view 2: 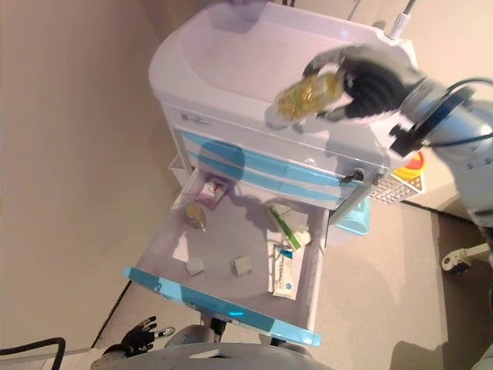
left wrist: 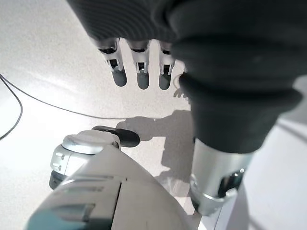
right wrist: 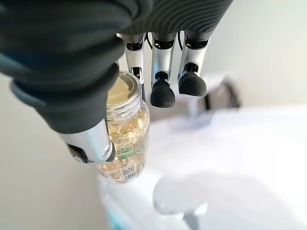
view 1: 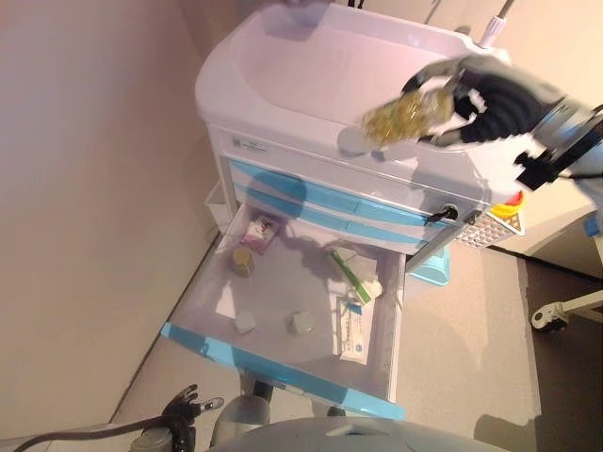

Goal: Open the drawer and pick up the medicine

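My right hand (view 1: 482, 102) is shut on a clear medicine bottle (view 1: 405, 115) full of yellow capsules and holds it tilted above the white cart's top (view 1: 311, 66). In the right wrist view the thumb and one finger pinch the bottle (right wrist: 123, 139); the other fingers (right wrist: 163, 91) stand beside it. The cart's lowest drawer (view 1: 283, 372), with a blue front, is pulled open below. It holds a small bottle (view 1: 242, 263), a purple box (view 1: 259, 231), a green-and-white box (view 1: 350, 278), a white-blue box (view 1: 354, 330) and two small white cubes (view 1: 301, 323). My left hand (view 1: 184, 410) hangs open low near the floor, empty.
A beige wall (view 1: 85, 188) runs close along the cart's left side. Two shut blue-fronted drawers (view 1: 320, 202) sit above the open one. A white basket with a yellow and red item (view 1: 504, 212) hangs on the cart's right side. A wheeled stand base (view 1: 565, 311) is at the right.
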Robot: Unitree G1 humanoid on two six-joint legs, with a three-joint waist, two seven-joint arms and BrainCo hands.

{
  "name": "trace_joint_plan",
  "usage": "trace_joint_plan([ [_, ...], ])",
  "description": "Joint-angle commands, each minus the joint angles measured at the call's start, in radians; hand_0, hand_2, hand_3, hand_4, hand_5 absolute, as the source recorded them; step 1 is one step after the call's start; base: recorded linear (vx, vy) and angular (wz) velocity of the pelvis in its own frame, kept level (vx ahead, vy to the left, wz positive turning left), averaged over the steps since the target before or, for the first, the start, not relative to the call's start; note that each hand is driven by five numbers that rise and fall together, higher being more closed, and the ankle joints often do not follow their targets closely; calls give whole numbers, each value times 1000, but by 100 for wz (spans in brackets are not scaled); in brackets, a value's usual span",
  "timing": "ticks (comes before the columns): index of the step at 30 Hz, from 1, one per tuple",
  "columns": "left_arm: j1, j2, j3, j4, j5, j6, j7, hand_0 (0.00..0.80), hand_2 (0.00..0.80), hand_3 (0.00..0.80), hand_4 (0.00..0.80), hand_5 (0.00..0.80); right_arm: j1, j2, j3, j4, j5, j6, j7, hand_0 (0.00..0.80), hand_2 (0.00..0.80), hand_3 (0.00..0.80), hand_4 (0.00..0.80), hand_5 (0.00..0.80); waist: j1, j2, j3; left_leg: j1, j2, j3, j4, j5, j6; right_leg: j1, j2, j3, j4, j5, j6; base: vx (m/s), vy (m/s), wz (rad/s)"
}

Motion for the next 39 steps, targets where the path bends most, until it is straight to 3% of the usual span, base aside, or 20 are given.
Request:
trace_joint_plan([
  [1,11,47,3,29,-30,-1,9,0,0,0,0,0,-116,-63,32,87,-72,66,-83,800,800,800,800,800,35,-21,-59,37,5,50,72,-166,12,-82,-12,4,83,57,22,36,18,4],
  [6,26,72,3,8,-30,37,18,0,0,0,0,0,-324,-124,226,289,-137,111,-31,800,800,800,800,800,59,-28,-55,46,-1,29,65,-158,14,-67,-19,-16,82,57,22,34,29,1],
  [8,29,86,-6,-4,-25,54,17,0,0,0,0,0,-463,-132,367,412,-174,113,-6,800,800,800,800,800,81,-35,-52,45,-5,16,64,-154,13,-58,-25,-32,78,58,23,41,32,10],
  [11,33,98,-26,-25,-27,73,15,0,0,0,0,0,-654,-110,573,576,-197,117,48,800,800,800,800,800,112,-38,-49,49,-11,-7,60,-148,14,-46,-31,-53,77,57,21,47,32,20],
  [15,37,111,-43,-48,-26,88,6,0,0,0,0,0,-795,-52,749,756,-231,91,111,800,800,800,800,800,151,-39,-42,49,-17,-34,58,-142,15,-36,-40,-81,80,57,21,34,23,34],
  [20,38,122,-52,-67,-25,98,-5,0,0,0,0,0,-824,28,814,912,-241,90,168,800,800,800,800,800,192,-40,-38,48,-25,-64,58,-139,17,-25,-48,-108,81,55,22,37,20,21],
  [26,43,122,-48,-57,-2,87,-10,0,0,0,0,0,-787,84,803,1031,-299,99,252,800,800,800,800,800,223,-44,-37,48,-31,-87,55,-135,18,-17,-49,-123,78,53,21,25,11,17],
  [39,51,115,-37,-42,11,70,-14,0,0,0,0,0,-656,107,731,1063,-365,88,345,800,800,800,800,800,225,-43,-40,59,-30,-89,40,-132,16,-18,-46,-117,72,55,27,5,2,3],
])
